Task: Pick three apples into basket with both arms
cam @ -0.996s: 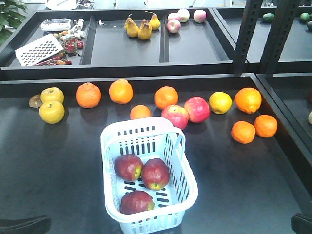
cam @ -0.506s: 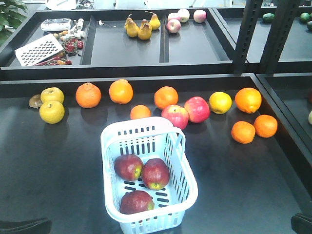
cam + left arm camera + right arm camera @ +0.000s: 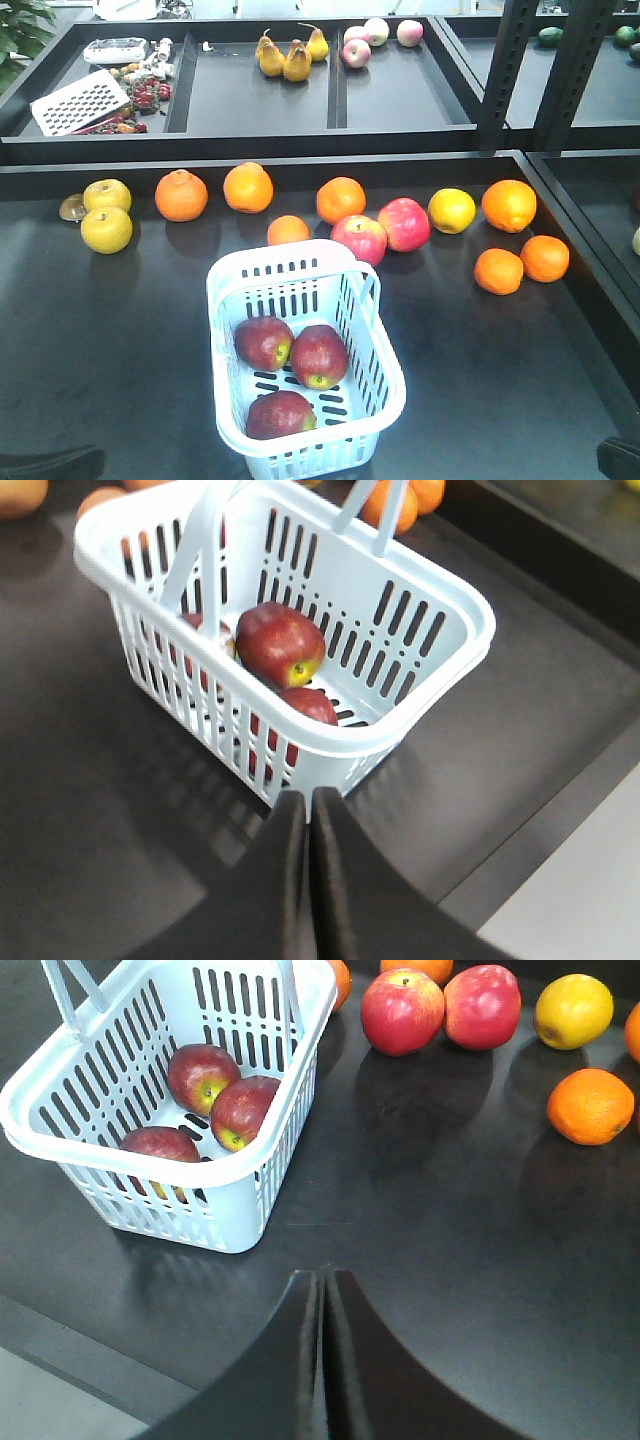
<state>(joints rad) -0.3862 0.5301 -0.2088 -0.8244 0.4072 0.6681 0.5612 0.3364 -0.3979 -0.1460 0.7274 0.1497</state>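
All three dark red apples (image 3: 264,343) (image 3: 318,356) (image 3: 281,415) already lie on the slotted bottom of the pale blue basket (image 3: 230,420), so by my reading the picking part of the task is finished and the step in hand is the last one, pulling away. The left pincer (image 3: 308,805) has its two black tips pressed together with nothing between them, and it hovers just outside the basket's near wall, pointing at it; from this pincer the apples are ahead and slightly lower, inside the basket, two plainly seen and one partly hidden behind the slats. The right pincer (image 3: 322,1285) is likewise pinched tight and empty; from it the basket sits ahead and to the left, with all three apples visible inside, two touching one another and the third just beside them near the closer wall. The brighter pinkish apples (image 3: 402,1010) and an orange (image 3: 590,1105) lie ahead and to the right of that pincer on the dark surface (image 3: 420,1220), the nearer apple right beside the basket, and they are not the fruit asked for. In the front view neither arm reaches over the basket. What comes next, as I judge it, calls for little: keep both pincers clear of the basket rim and handle so nothing gets nudged, and leave the other fruit alone.
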